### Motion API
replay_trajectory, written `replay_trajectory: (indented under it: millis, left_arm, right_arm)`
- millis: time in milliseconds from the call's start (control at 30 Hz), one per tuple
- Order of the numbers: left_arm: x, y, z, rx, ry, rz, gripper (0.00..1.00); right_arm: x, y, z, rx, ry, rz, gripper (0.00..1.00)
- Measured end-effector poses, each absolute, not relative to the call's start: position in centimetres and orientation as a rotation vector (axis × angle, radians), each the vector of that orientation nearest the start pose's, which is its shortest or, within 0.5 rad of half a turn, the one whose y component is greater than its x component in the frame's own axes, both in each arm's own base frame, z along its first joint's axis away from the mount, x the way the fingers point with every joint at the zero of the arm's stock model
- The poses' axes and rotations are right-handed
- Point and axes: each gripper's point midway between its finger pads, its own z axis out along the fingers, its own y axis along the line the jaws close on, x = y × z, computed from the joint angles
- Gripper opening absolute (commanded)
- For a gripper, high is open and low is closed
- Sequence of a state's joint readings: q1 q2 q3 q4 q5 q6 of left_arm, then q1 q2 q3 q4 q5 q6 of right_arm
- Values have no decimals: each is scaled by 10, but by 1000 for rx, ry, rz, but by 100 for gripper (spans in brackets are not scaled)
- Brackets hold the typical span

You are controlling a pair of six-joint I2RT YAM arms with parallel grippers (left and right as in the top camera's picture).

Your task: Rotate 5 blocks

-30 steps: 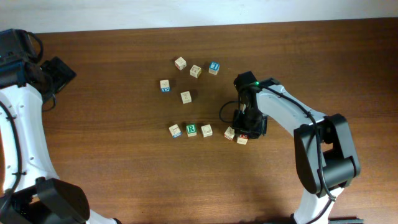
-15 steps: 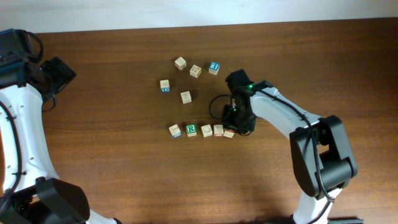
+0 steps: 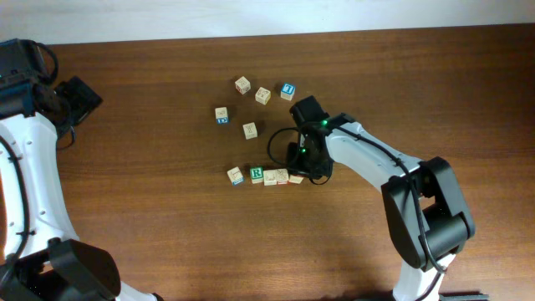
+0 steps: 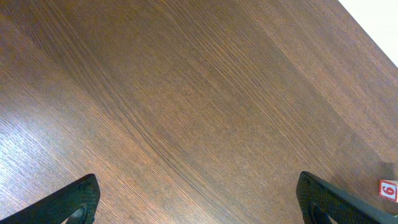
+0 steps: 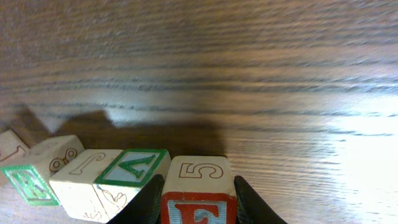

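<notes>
1. Hanging at the far left above the dark-brown wooden table [image 4: 186, 93], my left claw [image 4: 199, 205] has its fingers spread wide with nothing between them. It is well apart from every cube.
2. Toward the middle lies a loose group of five small pale-wood cubes [image 3: 250, 130]. A pale-wood cube with a bright blue top face [image 3: 288, 89] sits at the group's right end.
3. Below that group in the overhead view, a row of five small alphabet cubes runs left to right. It starts with a first tan-faced wooden cube [image 3: 235, 176].
4. Just beside it is the pale-wood cube with a green R face [image 3: 257, 175].
5. Next come a second tan-faced wooden cube [image 3: 272, 177] and a third tan-faced wooden cube [image 3: 283, 176], touching each other.
6. At the row's right end, the pale-wood cube with a red E face [image 5: 198, 177] presses against the third tan cube, a "5" on its upper face.
7. My right claw [image 5: 199, 204] is clamped on that E cube, one of its fingers [image 5: 148, 202] against each side, low over the table.
</notes>
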State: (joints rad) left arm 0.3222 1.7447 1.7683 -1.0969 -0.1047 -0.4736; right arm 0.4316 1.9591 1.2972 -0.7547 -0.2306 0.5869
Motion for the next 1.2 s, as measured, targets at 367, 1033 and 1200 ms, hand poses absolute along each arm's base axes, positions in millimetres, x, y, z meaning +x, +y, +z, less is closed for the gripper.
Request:
replay_trajectory:
  millis: [367,1033,1200]
  left_arm:
    - [399,152,224,-1054,2417,87,99]
    - [399,152,224,-1057,2415,86,99]
    - [399,152,224,-1057,2415,86,99]
  right_arm:
    - [332,200,16,180,3091,425,58]
    - [322,167,31,368,3144,127,32]
    - [316,162,19,436,3143,100,32]
